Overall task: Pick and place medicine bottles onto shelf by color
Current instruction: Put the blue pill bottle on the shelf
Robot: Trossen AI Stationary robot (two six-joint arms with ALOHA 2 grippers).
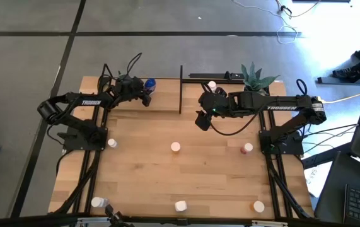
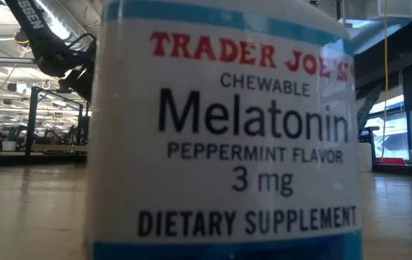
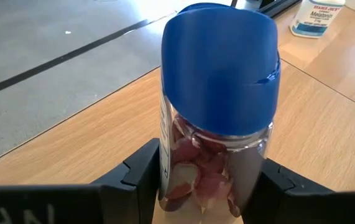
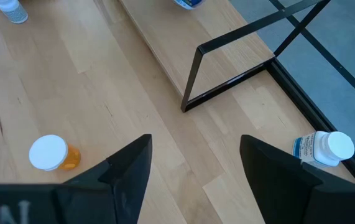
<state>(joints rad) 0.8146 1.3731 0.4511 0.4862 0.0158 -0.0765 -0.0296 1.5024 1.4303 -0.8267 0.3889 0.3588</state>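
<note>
My left gripper (image 1: 144, 93) is at the far left of the table, over the light-wood shelf board (image 1: 126, 104), shut on a clear bottle with a blue cap (image 1: 150, 84) (image 3: 217, 62) and reddish pieces inside. My right gripper (image 1: 201, 121) (image 4: 193, 146) is open and empty above the tabletop, right of the shelf's black upright post (image 1: 181, 88). A white bottle (image 1: 212, 85) (image 4: 323, 149) stands near the plant. An orange bottle with a white cap (image 4: 50, 152) stands on the table below my right gripper. My left gripper pinches the blue-capped bottle's clear body (image 3: 183, 180), below the cap, between its two fingers (image 3: 141, 167), one on each side. The fingers come from the table's left. The bottle stands upright in the hold; its bottom is hidden, so I cannot tell whether it rests on the board.
Several small bottles stand on the tabletop (image 1: 176, 147) (image 1: 248, 148) (image 1: 112, 144) (image 1: 180, 205) (image 1: 258, 206) (image 1: 98, 202). A potted plant (image 1: 255, 79) stands at the far right. A white melatonin bottle (image 2: 224, 130) fills the low view. The shelf's black frame (image 4: 227, 68) rises left of my right gripper.
</note>
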